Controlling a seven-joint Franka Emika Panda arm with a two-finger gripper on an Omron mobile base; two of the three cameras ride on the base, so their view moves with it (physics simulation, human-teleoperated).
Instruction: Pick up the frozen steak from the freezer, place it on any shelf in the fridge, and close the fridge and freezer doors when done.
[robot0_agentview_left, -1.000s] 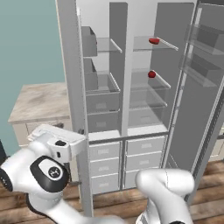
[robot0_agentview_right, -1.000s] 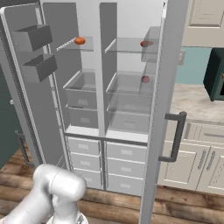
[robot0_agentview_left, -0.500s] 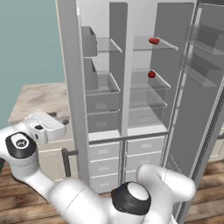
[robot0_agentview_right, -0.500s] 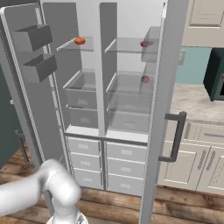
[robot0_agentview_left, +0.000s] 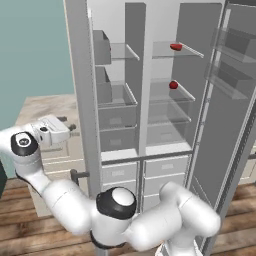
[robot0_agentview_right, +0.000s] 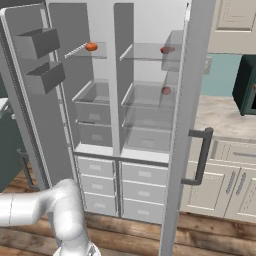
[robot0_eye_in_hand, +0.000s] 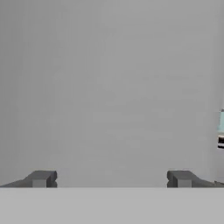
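**One red steak up high, my gripper wide open**

One small roundish orange thing lies on the top thin clear glass shelf (robot0_agentview_right: 100, 51) in the narrow left half of the tall grey unit, the freezer (robot0_agentview_right: 90, 105). It sits near the front rim of that shelf. Under it are grey box bins, and lower down a stack of pale drawers (robot0_agentview_right: 97, 185).

Next to it, past a grey wall, is the wider half, the fridge (robot0_agentview_right: 150, 100). The dark red flat frozen steak lies on its top glass shelf. A round red ball (robot0_agentview_left: 173, 85) sits on the shelf below that one.

Both tall flat grey doors stand open. The freezer door (robot0_agentview_right: 25, 100) swings out to the left and has two grey box bins on its inside. The fridge door (robot0_agentview_right: 187, 100) swings out to the right, and a grey bar handle (robot0_agentview_right: 200, 155) sticks out of its outer side.

My two-finger gripper (robot0_eye_in_hand: 111, 180) is far from the steak. It is out on the left, on the outer side of the freezer door, in front of a pale counter (robot0_agentview_left: 40, 107). It is about level with the middle bins, well below the steak. My two dark fingertips (robot0_eye_in_hand: 40, 178) are spread wide apart and hold nothing. Right in front of them is a flat plain grey wall, very near.
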